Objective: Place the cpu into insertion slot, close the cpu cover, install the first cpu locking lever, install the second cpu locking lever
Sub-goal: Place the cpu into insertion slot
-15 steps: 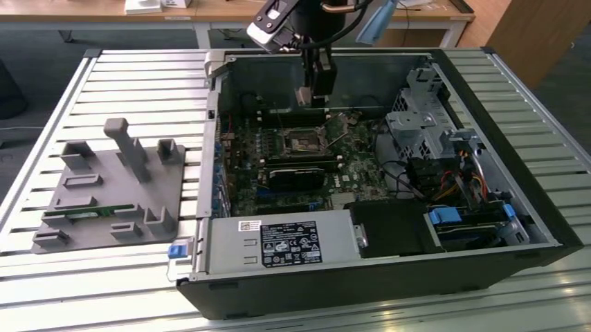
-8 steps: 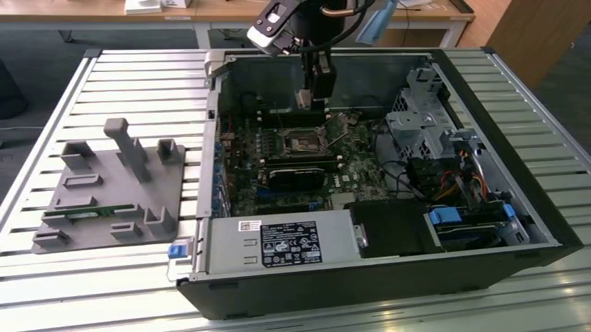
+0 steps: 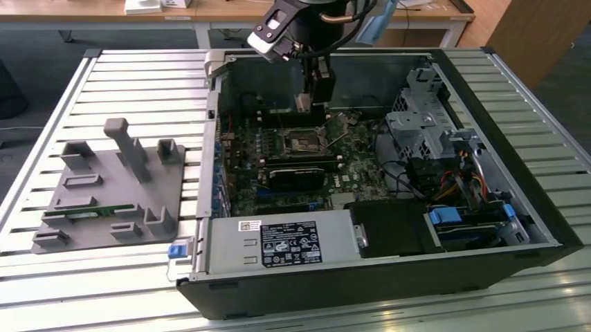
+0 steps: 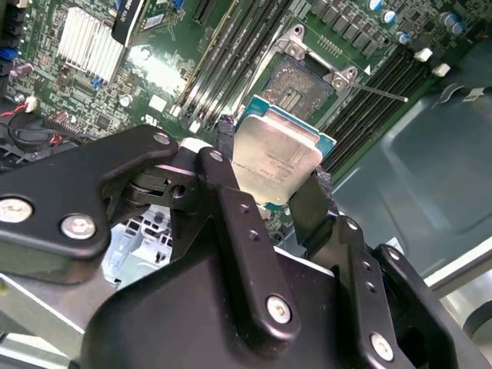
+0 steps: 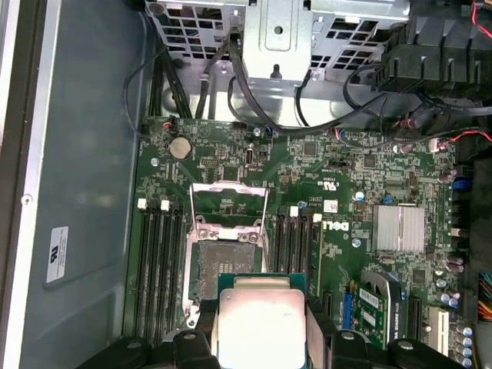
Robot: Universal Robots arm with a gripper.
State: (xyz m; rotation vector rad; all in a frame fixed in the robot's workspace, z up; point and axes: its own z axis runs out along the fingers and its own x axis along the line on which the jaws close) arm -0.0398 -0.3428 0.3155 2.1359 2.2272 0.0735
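Slatted metal surface, wooden desks behind, dark floor. Open PC case lies on its side on the slats. A grey fixture sits beside it on the exterior view's left, just apart from the case. The arm reaches down into the case and the pincer hangs over the motherboard. Pincer is clamped on the cpu, one finger on each of two opposite edges, grey face toward both wrist cameras. The cpu is in the air near the slot, not seated. The slot is bare and the cover is flipped up. Memory slots run along both sides of the slot.
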